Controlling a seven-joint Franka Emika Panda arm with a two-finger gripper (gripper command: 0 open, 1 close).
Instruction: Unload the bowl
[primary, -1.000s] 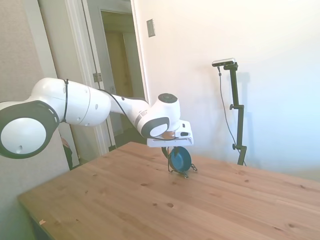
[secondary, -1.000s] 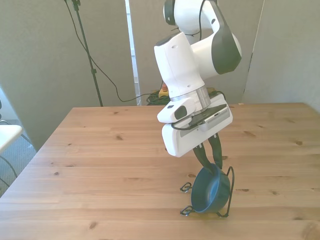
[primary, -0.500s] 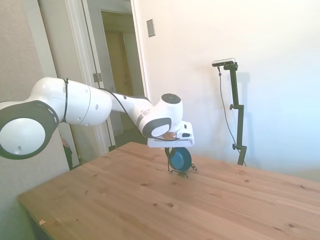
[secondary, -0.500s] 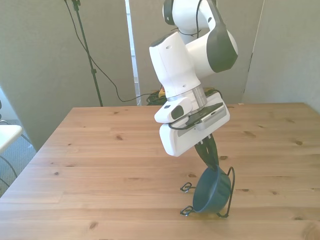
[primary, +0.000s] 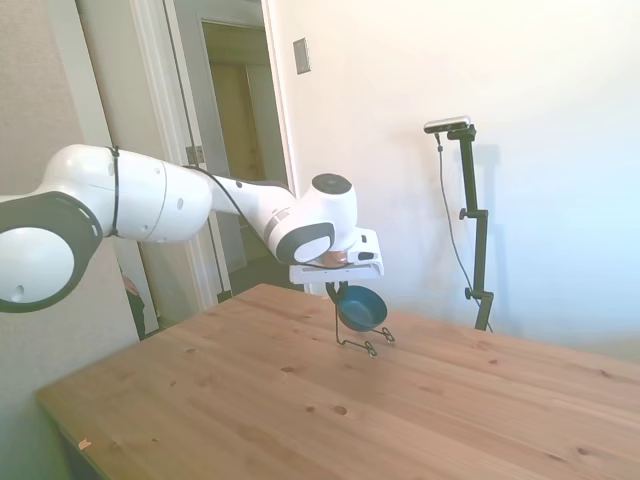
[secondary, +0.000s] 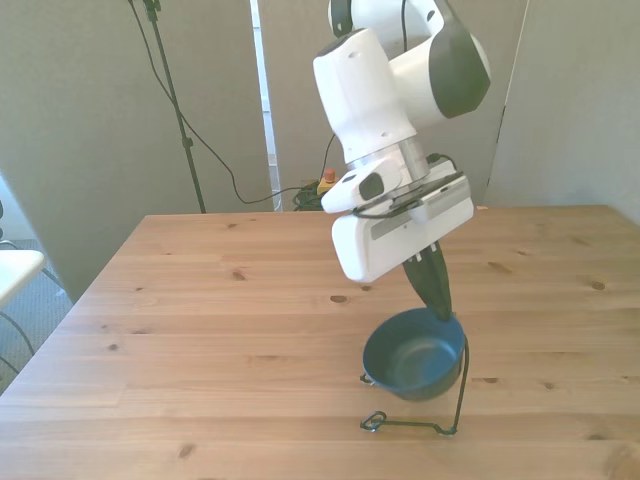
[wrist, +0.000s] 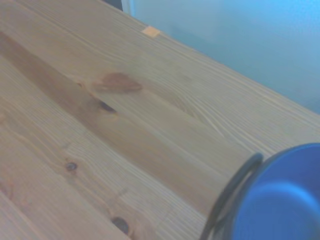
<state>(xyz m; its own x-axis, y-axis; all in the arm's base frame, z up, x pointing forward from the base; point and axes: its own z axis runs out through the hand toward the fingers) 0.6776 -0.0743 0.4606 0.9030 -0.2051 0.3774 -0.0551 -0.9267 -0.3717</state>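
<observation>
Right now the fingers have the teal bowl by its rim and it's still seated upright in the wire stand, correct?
Not quite. The fingers do hold the bowl by its rim, but the front view shows it lifted clear of the wire stand, tipped nearly level rather than seated on edge.

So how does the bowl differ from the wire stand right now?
The bowl is a solid dark teal-blue dish; the wire stand is a thin black frame. The bowl is raised off the table with its opening tilted upward, gripped at its rim by the gripper; the wire stand rests on the table, ungripped. Both sit near the table's edge closest to the front camera.
</observation>
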